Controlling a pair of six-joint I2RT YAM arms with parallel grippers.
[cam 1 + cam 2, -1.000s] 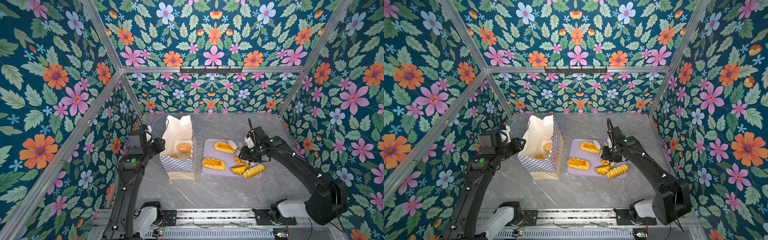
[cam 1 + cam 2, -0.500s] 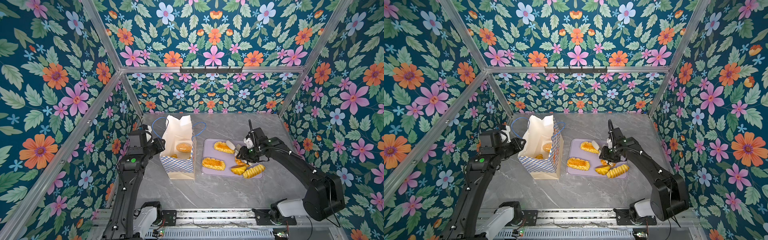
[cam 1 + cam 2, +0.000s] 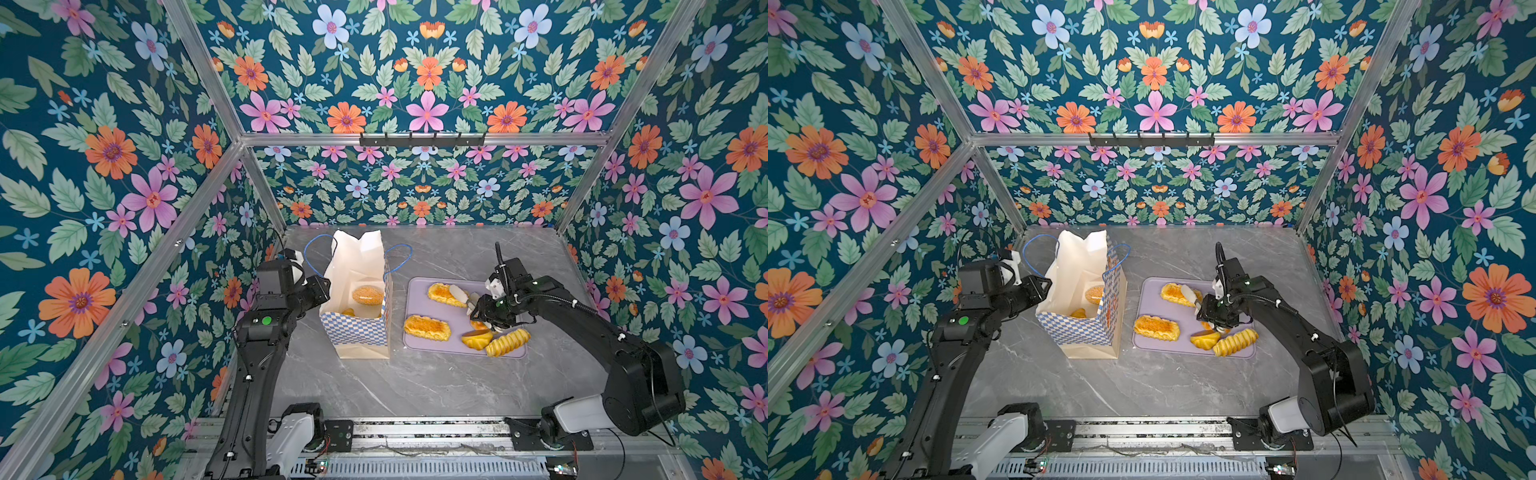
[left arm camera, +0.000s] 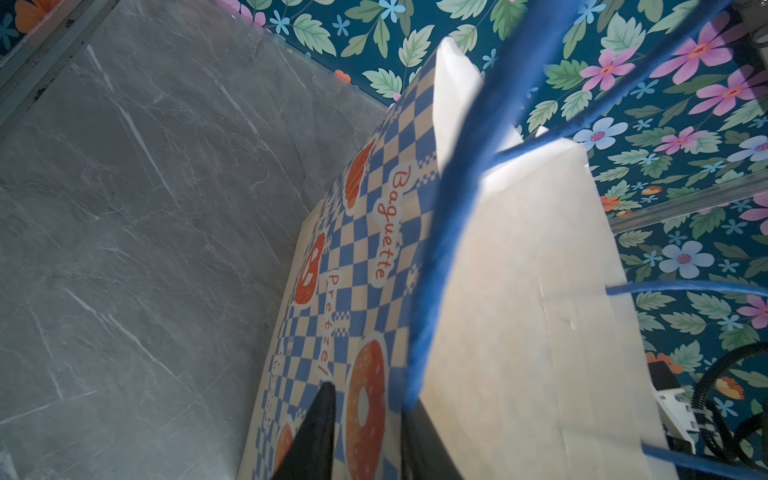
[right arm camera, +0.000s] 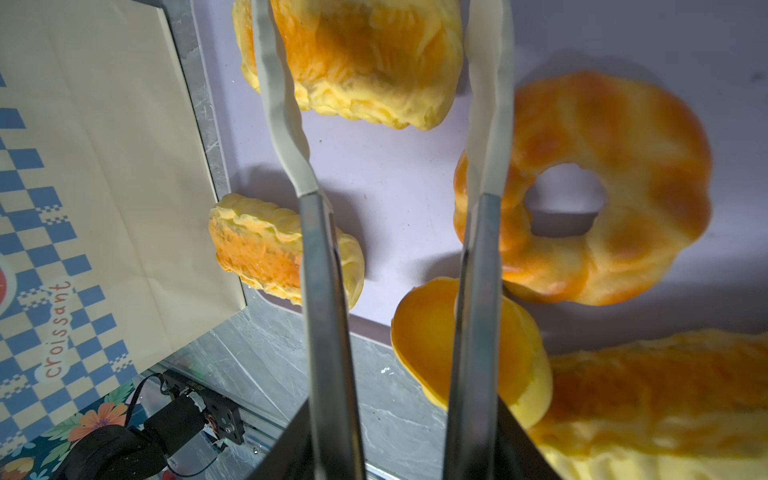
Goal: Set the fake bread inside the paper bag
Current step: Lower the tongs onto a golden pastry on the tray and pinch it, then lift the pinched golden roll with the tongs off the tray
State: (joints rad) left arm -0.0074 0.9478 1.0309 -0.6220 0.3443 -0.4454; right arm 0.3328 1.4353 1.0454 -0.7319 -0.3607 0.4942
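1. A paper bag (image 3: 354,332), blue-and-white checkered outside and cream inside, stands open and upright on a grey marbled surface (image 3: 415,386). It is just left of a flat lilac tray (image 3: 432,350).
2. Inside the bag lies a sesame bun (image 3: 368,295). Lower down, part of a second golden piece (image 3: 348,311) shows.
3. Five pieces sit on the tray:
   - a far tart (image 3: 440,293) at the back edge;
   - a near tart (image 3: 427,327) closer to the bag;
   - a ring pastry (image 5: 602,191);
   - a rounded golden pastry (image 3: 477,341) and a braided loaf (image 3: 508,341) along the front edge.
4. The left gripper (image 4: 368,390) sits at the bag's left rim, beside a blue cord handle (image 4: 449,216). One black finger is on the checkered outer face and the other on the cream side, with the paper wall between them. They do not pinch the paper.
5. The right gripper (image 3: 464,300) hovers low over the tray, between the far tart and the ring pastry. Its long, pale-tipped fingers are apart, and nothing is held between them. In the right wrist view one finger crosses in front of the ring pastry.
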